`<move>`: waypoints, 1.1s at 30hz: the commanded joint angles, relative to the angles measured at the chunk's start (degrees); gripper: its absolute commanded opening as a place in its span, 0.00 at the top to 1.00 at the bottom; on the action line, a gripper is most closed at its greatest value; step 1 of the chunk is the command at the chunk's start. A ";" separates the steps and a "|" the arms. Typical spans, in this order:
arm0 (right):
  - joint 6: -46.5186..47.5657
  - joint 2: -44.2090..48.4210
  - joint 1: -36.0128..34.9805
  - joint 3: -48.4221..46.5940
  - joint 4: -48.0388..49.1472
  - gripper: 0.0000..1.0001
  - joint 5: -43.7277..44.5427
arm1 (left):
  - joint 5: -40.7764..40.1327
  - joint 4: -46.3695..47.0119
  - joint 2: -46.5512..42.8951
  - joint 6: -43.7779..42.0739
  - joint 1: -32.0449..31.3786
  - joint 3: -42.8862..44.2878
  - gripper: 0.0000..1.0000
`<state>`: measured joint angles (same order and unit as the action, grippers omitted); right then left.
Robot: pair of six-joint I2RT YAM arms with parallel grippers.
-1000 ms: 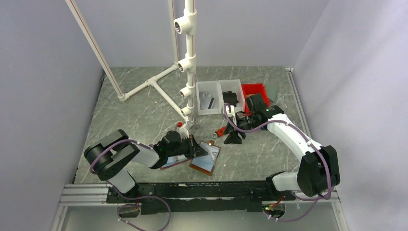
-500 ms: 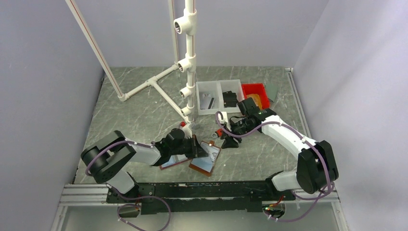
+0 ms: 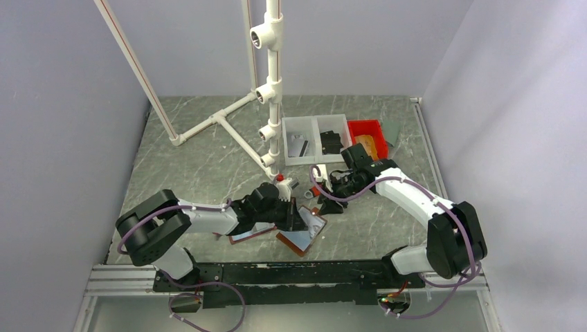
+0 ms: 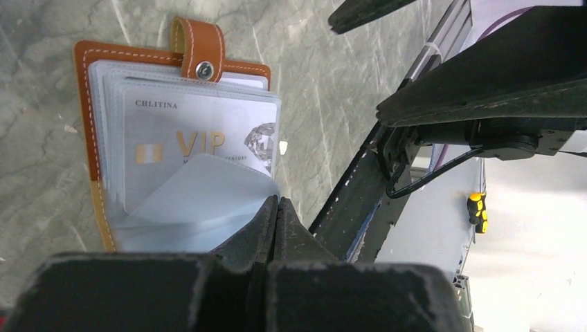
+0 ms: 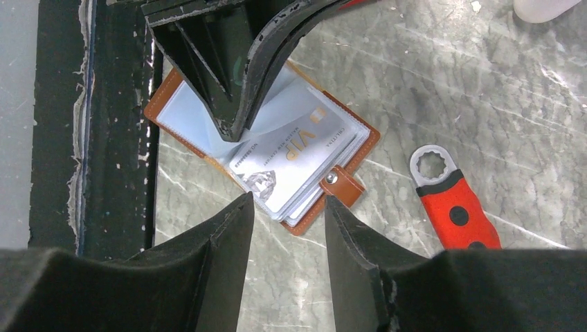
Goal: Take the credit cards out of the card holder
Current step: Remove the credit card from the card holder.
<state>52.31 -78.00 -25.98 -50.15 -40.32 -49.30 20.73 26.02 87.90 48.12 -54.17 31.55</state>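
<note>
The left claw (image 4: 277, 205) pinched the card holder's (image 4: 86, 104) clear sleeve (image 4: 201, 183), frame centre. The right claw (image 5: 289, 205) hung released above, a red wrench (image 5: 460, 214) at its right.

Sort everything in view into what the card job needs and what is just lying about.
For the job: card holder, lying open; VIP card inside it; clear sleeve, pinched in the left jaws.

Lying about: red-handled wrench; white bins; red bin; white pipe frame.
</note>
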 commanded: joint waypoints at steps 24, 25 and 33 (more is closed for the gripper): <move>6.24 -1.19 -8.35 4.08 4.63 0.57 3.99 | -13.43 -17.36 -13.46 9.23 -0.35 -8.32 0.96; 6.16 -1.38 -8.76 4.11 4.84 0.57 4.56 | -14.18 -18.64 -13.98 9.53 -0.35 -8.21 0.94; 6.09 -2.77 -11.45 4.51 6.07 0.58 7.63 | -18.70 -25.77 -18.09 10.94 -0.01 -7.80 0.79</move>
<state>57.25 -80.23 -36.23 -45.84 -36.29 -43.05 6.15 4.78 72.47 57.76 -54.33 23.59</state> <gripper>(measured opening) 0.427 0.184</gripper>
